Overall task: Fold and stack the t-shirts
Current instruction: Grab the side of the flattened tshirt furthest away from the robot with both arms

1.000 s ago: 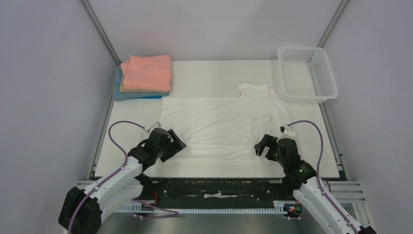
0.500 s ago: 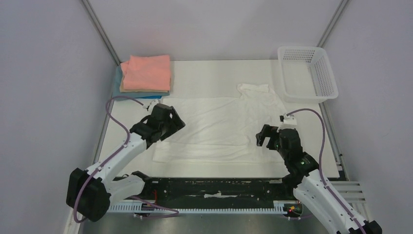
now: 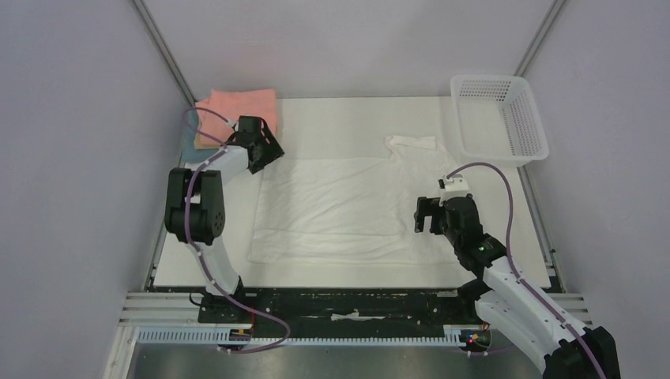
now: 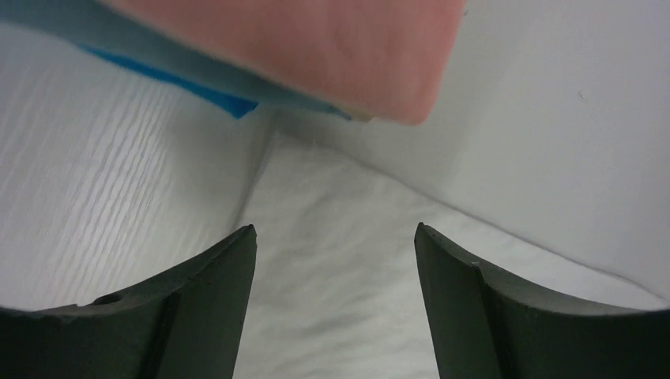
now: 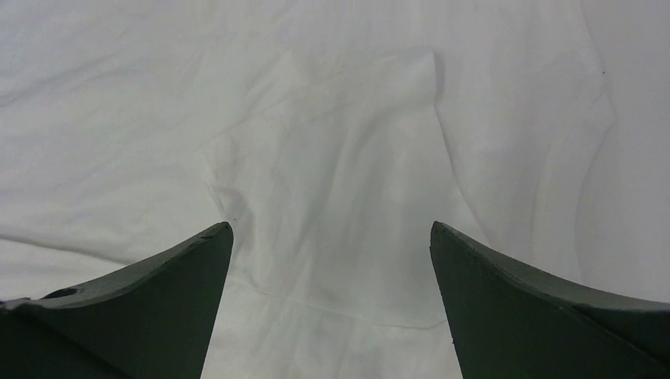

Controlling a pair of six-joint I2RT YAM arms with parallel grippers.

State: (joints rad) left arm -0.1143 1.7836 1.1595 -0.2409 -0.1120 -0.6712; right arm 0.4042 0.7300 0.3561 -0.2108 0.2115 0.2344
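Note:
The large white t-shirt [image 3: 348,207] lies spread flat mid-table, its near part folded over. A folded stack sits at the back left: the salmon-pink shirt [image 3: 225,109] on top, tan and blue edges under it, partly hidden by my left arm. My left gripper [image 3: 267,155] is open and empty over the white shirt's back left corner [image 4: 332,260], beside the pink shirt [image 4: 316,47] and blue shirt [image 4: 197,83]. My right gripper [image 3: 427,217] is open and empty just above the white shirt's right side [image 5: 332,181].
A white plastic lattice basket [image 3: 498,118] stands at the back right corner. Grey walls enclose the white table [image 3: 348,118] on three sides. A black rail [image 3: 348,304] runs along the near edge.
My left gripper has swung from the shirt's near left edge far back to its back left corner by the stack. The shirt's near edge now lies folded over. My right gripper moved slightly back.

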